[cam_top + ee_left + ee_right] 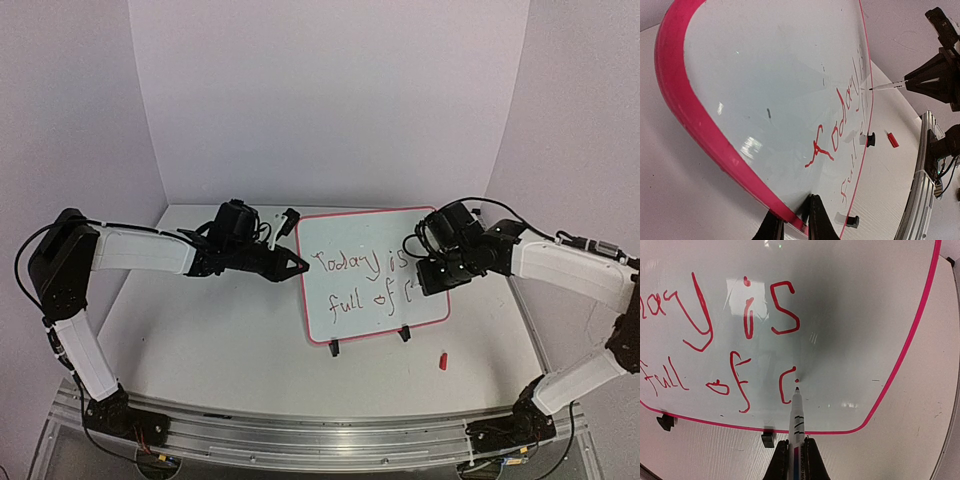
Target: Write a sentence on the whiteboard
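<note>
Writing the second line is the step in hand. The whiteboard (360,232) stands propped on small black feet (334,349), right of centre on the table (200,340). The sentence (345,263), in red ink, reads "Today is" above "full of", then one curved opening stroke of a new word.

My right gripper (796,450) is pressed together around a marker (797,415), whose tip sits at the board just beside that curved stroke. I cannot tell whether it touches.

My left gripper (792,220) pinches the pink frame at the board's left edge, steadying it.

I judge the next move calls for light, even pressure and short strokes rightward, with little blank board left before the right frame. The left pinch must hold firm so the board does not rock.

My right arm reaches in from the right, elbow bent. My left arm stretches level across from the left. A red cap (441,360) lies on the table near the board's right foot.
</note>
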You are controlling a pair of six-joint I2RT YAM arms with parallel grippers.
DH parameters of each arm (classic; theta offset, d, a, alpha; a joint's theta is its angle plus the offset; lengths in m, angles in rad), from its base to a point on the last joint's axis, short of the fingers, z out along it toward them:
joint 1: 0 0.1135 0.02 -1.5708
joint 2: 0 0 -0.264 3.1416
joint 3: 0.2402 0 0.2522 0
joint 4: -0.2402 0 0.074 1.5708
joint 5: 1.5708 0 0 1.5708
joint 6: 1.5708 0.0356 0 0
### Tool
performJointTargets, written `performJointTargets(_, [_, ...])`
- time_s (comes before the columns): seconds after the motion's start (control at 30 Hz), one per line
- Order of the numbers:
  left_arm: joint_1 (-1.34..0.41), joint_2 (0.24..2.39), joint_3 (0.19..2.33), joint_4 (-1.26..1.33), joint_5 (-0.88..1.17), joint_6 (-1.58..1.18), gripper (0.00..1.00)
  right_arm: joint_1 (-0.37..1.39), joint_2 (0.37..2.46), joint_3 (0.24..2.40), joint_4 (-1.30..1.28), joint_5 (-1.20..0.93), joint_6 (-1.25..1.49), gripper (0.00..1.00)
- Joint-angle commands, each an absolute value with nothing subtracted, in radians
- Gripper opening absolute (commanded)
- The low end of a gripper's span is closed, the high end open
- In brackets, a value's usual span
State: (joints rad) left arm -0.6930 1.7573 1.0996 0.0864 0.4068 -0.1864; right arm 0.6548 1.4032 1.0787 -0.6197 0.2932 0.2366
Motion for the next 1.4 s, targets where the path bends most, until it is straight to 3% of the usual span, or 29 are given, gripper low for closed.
performJointTargets(0.0, [-0.656, 1.835, 1.095, -0.047, 0.021, -0.031, 0.00, 0.649, 1.377, 1.063, -0.615, 0.278, 0.255, 0.00])
performJointTargets(1.07, [-0.655, 1.840, 1.099, -0.052, 0.029, -0.025, 0.00, 0.647, 1.422, 1.096, -0.615, 0.344, 0.228, 0.00])
performJointTargets(1.37, [-0.655, 1.851, 1.111, -0.062, 0.030, -0.023, 0.00, 0.647, 1.462, 1.088, -0.615, 0.260, 0.243, 0.00])
